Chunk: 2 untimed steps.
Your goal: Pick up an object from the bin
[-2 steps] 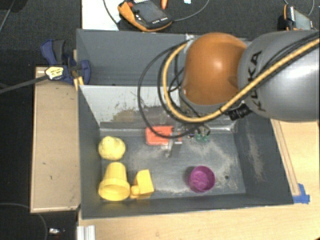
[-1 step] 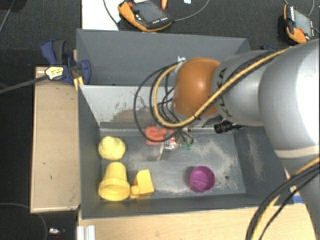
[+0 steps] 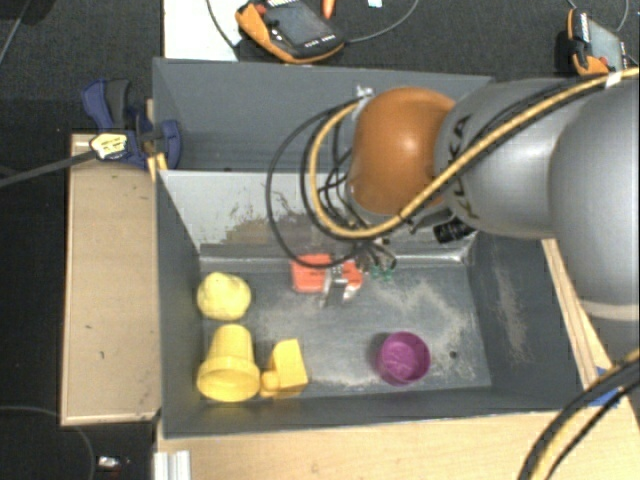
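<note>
From my station I see the grey arm reaching into the grey metal bin from the view's right, its rounded orange wrist cover and looped cables hanging above the back of the bin floor. The gripper sits low at the middle of the floor's back edge. Its orange-red part shows on both sides of its silver finger. I cannot tell whether the gripper is spread or closed.

A lumpy yellow plastic ball lies at the floor's left side. In front of it are a yellow cup-shaped piece and a small yellow block touching it. A round purple cup stands apart, near the front right.
</note>
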Each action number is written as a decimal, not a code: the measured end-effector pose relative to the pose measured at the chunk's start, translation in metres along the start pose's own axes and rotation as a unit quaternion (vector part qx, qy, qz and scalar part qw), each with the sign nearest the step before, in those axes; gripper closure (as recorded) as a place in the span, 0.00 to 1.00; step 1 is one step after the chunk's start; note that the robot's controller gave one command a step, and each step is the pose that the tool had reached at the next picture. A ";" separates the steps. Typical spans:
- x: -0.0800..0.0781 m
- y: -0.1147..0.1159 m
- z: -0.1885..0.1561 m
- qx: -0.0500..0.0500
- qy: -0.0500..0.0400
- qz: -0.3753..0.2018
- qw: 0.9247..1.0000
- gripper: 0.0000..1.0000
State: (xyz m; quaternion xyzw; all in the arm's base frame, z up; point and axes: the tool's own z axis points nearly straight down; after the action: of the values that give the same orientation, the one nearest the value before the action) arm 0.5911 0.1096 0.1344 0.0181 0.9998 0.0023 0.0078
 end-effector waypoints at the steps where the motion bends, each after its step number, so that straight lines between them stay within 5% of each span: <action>1: 0.001 -0.009 0.070 0.000 0.003 0.046 0.999 0.00; 2: 0.004 -0.018 0.064 -0.003 -0.004 0.119 0.993 0.00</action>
State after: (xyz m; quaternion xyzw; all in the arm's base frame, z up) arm 0.5877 0.0922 0.0701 0.1372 0.9905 0.0061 0.0111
